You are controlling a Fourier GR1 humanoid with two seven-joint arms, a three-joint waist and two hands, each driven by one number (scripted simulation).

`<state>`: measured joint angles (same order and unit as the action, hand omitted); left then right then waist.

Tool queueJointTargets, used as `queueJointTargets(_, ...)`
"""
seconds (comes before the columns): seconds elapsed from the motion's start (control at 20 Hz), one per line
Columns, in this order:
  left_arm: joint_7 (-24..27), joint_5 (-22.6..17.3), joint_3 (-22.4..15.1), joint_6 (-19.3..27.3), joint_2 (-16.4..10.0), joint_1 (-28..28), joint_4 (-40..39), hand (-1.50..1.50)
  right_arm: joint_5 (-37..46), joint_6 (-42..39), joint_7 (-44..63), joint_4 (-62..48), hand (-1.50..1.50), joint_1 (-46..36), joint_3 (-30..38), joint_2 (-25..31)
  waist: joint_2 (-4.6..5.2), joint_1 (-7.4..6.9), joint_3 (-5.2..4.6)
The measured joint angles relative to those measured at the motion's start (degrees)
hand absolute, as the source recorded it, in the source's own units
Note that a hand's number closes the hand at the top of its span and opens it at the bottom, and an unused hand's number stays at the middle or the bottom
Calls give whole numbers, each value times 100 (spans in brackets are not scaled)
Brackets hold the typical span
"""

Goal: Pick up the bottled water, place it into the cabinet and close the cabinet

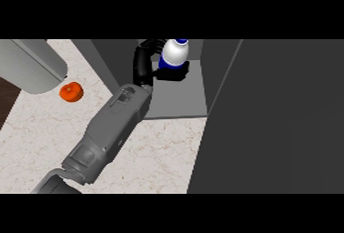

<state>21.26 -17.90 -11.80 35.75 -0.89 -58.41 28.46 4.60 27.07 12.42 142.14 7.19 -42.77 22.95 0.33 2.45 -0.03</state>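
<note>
White with a blue cap and a blue band, the bottle (176,52) is inside the open cabinet (178,100), near the top of your head view, with its cap pointing up. Your left robot hand (142,66) is curled round it. Black fingers arch along the bottle's left side, and a black part of the hand wraps across the blue band low on the bottle. You cannot tell whether the bottle's base rests on the cabinet's grey floor or hangs just above it, because the hand covers the base.

The grey forearm (114,123) comes in from the lower left edge and slants up and to the right across the worktop (40,136). Its wrist crosses the cabinet's front edge. The cabinet door (282,113) stands open. You see it as a broad dark panel filling the right side of the view, just beside the opening.

On the pale, marbled worktop left of the forearm lies a small orange ball (70,92), well apart from the bottle and clear of the arm. Just above and left of it, a big rounded grey shape (33,63) reaches in from the upper left corner; you cannot tell what it is. A dark brown strip (5,100) shows at the far left edge, beyond the worktop.
</note>
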Motion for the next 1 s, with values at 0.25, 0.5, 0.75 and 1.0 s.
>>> queueJointTargets(0.25,25,129,134,176,18,-276,-706,150,-26,50,-101,-39,-150,64,-87,-46,12,-3,0)
queueJointTargets(0.5,358,37,269,242,66,-334,-1223,150,-48,17,-151,-49,-150,30,-124,-18,51,89,-2)
queueJointTargets(0.75,629,24,448,290,52,-376,-1637,150,-71,-13,-187,-13,-150,42,-85,80,68,135,-3)
queueJointTargets(1.0,771,174,444,490,56,-459,-2023,-150,-116,-21,-316,-12,-150,96,-75,126,86,163,-2)
